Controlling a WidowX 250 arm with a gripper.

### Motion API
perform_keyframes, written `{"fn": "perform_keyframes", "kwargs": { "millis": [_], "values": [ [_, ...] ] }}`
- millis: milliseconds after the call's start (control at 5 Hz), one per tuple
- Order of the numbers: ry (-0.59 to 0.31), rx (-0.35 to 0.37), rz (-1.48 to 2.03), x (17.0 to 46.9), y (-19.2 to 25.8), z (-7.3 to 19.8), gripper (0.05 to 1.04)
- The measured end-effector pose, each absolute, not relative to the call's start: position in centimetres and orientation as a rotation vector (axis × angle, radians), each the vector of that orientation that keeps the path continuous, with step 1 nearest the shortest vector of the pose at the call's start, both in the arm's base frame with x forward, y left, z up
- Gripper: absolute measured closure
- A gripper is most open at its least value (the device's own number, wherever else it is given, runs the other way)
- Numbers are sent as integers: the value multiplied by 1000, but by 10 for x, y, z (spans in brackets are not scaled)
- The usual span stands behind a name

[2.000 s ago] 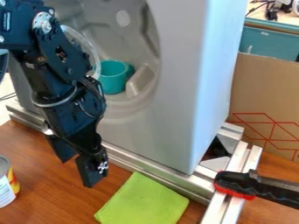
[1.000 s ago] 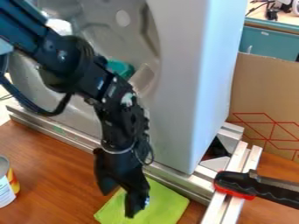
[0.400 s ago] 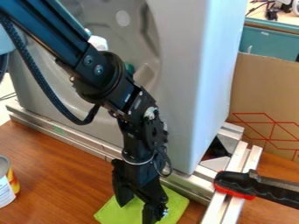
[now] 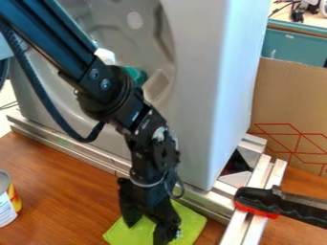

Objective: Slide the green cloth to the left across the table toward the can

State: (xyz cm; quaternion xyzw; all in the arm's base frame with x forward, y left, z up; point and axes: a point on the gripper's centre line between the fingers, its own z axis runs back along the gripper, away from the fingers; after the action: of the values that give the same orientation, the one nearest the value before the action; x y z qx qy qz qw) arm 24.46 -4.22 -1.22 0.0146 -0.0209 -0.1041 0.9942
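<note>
The black gripper (image 4: 148, 227) hangs over the left part of a folded lime-green cloth (image 4: 190, 221), its two fingers apart and green showing between them. Whether the fingertips touch the cloth I cannot tell. The cloth lies flat on the brown wooden table, close to the metal rail, and the gripper covers its middle and part of its left side. Behind the arm, a teal cup (image 4: 136, 74) sits in the hollow of the grey moulded panel, partly hidden by the arm.
At the left edge stands a can (image 4: 7, 200). The tall grey panel (image 4: 191, 95) rises behind the metal rail (image 4: 70, 144). On the right, a black-and-red clamp (image 4: 258, 202) grips the frame, with a cardboard sheet (image 4: 290, 105) behind.
The arm has swung right and downward from the bare table beside the cloth to over it. Since the latest earlier frame, it has shifted slightly left.
</note>
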Motion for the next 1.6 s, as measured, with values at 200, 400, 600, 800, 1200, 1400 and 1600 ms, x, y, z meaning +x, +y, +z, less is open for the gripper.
{"fn": "perform_keyframes", "kwargs": {
  "millis": [200,400,600,800,1200,1400,1600],
  "values": [
    [-30,42,-175,238,-33,-22,81],
    [-22,55,-143,229,-24,-22,81],
    [15,86,-78,218,4,-21,81],
    [104,178,-13,207,49,-16,83],
    [173,247,27,210,97,-21,82],
    [170,231,24,211,95,-19,82],
    [108,212,52,207,84,5,83]
  ]
}}
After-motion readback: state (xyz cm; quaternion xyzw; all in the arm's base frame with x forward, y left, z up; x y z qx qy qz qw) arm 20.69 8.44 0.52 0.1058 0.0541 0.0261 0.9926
